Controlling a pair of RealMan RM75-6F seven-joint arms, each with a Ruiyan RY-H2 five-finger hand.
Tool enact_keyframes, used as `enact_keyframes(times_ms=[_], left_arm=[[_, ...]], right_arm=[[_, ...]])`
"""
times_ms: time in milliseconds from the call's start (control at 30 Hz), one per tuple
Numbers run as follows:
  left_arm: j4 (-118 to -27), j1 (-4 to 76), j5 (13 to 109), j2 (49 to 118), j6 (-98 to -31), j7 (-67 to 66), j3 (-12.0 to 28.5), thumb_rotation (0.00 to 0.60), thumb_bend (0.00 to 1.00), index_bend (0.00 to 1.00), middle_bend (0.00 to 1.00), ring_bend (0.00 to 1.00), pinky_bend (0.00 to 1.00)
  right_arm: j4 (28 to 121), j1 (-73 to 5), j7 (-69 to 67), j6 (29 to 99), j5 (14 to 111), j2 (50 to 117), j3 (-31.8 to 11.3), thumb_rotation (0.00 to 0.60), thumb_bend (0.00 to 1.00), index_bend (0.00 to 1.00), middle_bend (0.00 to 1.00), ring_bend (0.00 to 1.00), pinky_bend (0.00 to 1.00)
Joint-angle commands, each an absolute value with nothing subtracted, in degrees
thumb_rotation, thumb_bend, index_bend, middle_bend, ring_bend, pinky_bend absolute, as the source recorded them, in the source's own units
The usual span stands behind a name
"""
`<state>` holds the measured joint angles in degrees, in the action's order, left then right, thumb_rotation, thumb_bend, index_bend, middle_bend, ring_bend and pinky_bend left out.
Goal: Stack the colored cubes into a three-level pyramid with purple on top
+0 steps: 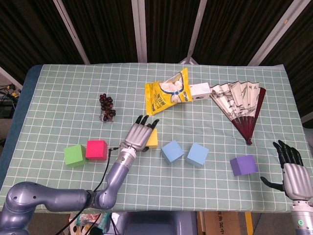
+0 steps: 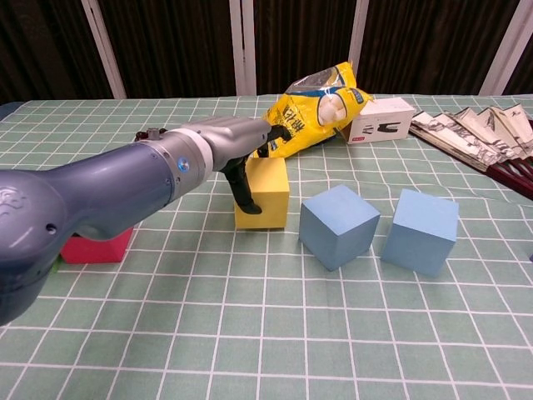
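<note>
Nothing is stacked yet: all six foam cubes lie singly on the green checked bench (image 1: 58, 93). Two light blue cubes (image 1: 172, 151) (image 1: 197, 154) sit centre, a green cube (image 1: 74, 155) and red cube (image 1: 96, 149) touch at left. The yellow cube (image 2: 261, 193) is gripped by the left hand (image 1: 139, 136). The purple cube (image 1: 243, 165) waits lower right, near the empty, spread right hand (image 1: 292, 166). The yellow snack bag (image 1: 167, 91) looks sealed.

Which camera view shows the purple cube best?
The head view shows it best: the purple cube sits whole and unobstructed on the tablecloth, near the right hand, which does not touch it. The chest view shows only a sliver of the cube; the rest lies beyond the right edge of that frame.
</note>
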<state>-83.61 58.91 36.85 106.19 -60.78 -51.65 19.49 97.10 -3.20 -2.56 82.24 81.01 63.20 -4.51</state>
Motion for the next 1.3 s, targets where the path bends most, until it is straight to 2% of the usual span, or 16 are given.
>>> enact_keyframes(times_ms=[33,200,600,733,900,1000,1200,1300], left_arm=[[-81.2,60.3,35.5,106.3,-58.9,-51.4,20.1,0.600,0.31,0.00,0.37,0.00,0.00],[-78.0,61.8,34.2,106.0,-55.0,-49.7,20.4,0.600,0.31,0.00,0.37,0.00,0.00],[-73.2,63.8,35.4,106.2,-51.4,-45.6,19.7,0.600,0.31,0.00,0.35,0.00,0.00],[-72.9,64.2,34.9,105.7,-50.3,-45.3,19.1,0.600,0.30,0.00,0.28,0.00,0.00],[-73.5,64.4,34.6,105.0,-50.2,-45.0,18.6,0.600,0.20,0.00,0.10,0.00,0.00],[-74.1,64.3,34.9,104.5,-50.9,-44.4,18.5,0.600,0.16,0.00,0.02,0.00,0.00],[-77.3,63.5,36.0,102.2,-52.6,-42.6,18.6,0.600,0.13,0.00,0.00,0.00,0.00],[-81.6,62.2,37.8,99.8,-54.6,-41.0,18.8,0.600,0.13,0.00,0.00,0.00,0.00]], right_arm=[[97.1,-3.2,-2.6,82.2,81.0,63.1,-4.5,0.600,0.14,0.00,0.00,0.00,0.00],[97.2,-3.3,-2.4,82.0,81.0,63.2,-4.5,0.600,0.14,0.00,0.00,0.00,0.00],[97.2,-3.3,-1.8,82.2,80.9,63.5,-4.6,0.600,0.14,0.00,0.00,0.00,0.00],[97.2,-3.3,-1.5,82.1,80.7,63.6,-4.6,0.600,0.14,0.00,0.00,0.00,0.00],[97.3,-3.4,-1.2,82.0,80.6,63.6,-4.5,0.600,0.14,0.00,0.00,0.00,0.00],[97.3,-3.4,-1.1,82.1,80.7,63.6,-4.5,0.600,0.14,0.00,0.00,0.00,0.00],[97.3,-3.4,-0.7,82.0,80.7,63.6,-4.4,0.600,0.14,0.00,0.00,0.00,0.00],[97.3,-3.4,-0.5,82.0,80.7,63.7,-4.4,0.600,0.14,0.00,0.00,0.00,0.00]])
